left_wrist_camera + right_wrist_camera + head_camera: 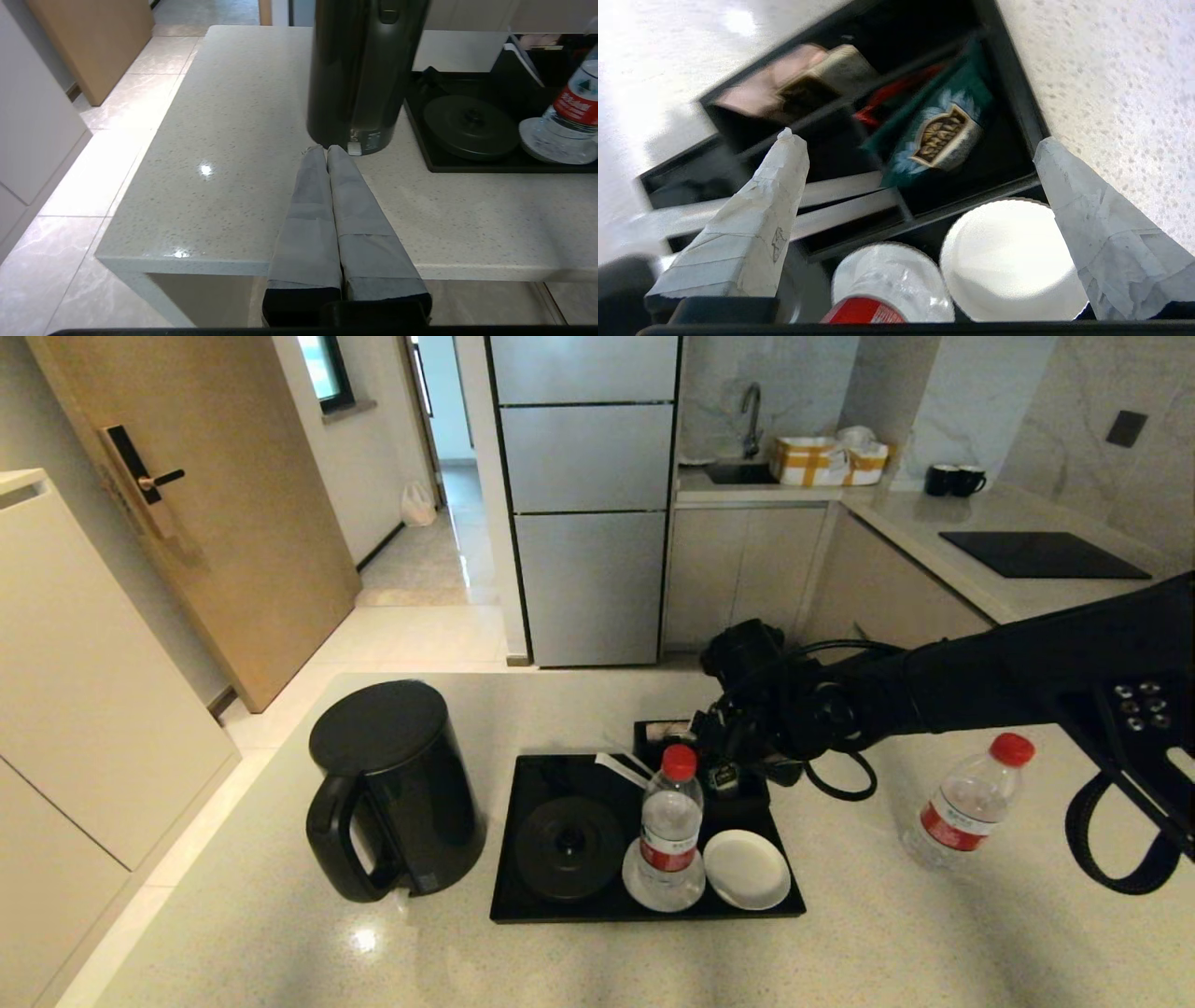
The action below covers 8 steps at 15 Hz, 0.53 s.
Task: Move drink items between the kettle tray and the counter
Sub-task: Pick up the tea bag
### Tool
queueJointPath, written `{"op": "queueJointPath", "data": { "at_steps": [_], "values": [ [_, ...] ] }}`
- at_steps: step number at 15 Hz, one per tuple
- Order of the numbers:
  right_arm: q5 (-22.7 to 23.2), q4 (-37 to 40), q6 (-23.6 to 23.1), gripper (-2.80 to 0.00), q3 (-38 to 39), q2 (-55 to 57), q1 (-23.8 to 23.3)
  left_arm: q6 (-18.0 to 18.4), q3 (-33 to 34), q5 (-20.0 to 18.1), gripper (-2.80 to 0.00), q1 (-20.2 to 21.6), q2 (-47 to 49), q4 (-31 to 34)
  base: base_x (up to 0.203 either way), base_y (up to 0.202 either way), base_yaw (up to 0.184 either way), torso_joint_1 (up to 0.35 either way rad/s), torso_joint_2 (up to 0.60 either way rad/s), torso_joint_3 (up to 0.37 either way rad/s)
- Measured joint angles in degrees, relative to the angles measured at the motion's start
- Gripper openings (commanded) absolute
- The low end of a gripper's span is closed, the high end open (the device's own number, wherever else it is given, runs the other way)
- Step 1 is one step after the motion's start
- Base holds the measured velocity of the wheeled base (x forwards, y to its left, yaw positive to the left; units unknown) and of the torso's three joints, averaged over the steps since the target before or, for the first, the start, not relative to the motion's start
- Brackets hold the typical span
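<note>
The black kettle tray [523, 896] lies on the speckled counter [280, 943]. One red-capped water bottle [670, 831] stands on the tray's left white coaster, and the right coaster [747, 868] is bare. A second bottle [966, 807] stands on the counter to the right of the tray. My right gripper [915, 140] hangs open above the tray's black compartment box [1017, 93], its taped fingers wide on either side of the dark teal sachet [943, 135] lying inside. In the head view the right wrist [747, 709] covers most of that box. My left gripper [322, 148] is shut and empty, parked at the counter's near edge.
A black kettle [392, 784] stands on the counter left of the tray, off its round base [569, 845]. Other sachets [817, 84] fill the box's further cells. Beyond the counter are a fridge [583, 495], a door [187, 504], a sink and a hob [1041, 555].
</note>
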Motion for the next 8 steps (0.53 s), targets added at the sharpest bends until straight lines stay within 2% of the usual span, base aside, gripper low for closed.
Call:
{"op": "queueJointPath", "data": {
  "at_steps": [4, 8],
  "values": [
    [-1.99, 4.47, 2.95, 0.0, -2.93, 2.3, 0.75, -0.02, 0.0, 0.01, -2.8, 0.11, 0.0, -0.02, 0.0, 0.0, 0.0, 0.0, 0.0, 0.0],
    [-2.1, 4.95, 2.66, 0.0, -4.83, 3.6, 0.37, 0.0, 0.0, 0.0, -2.8, 0.02, 0.0, 0.01, 0.0, 0.0, 0.0, 0.0, 0.0, 0.0]
  ]
}}
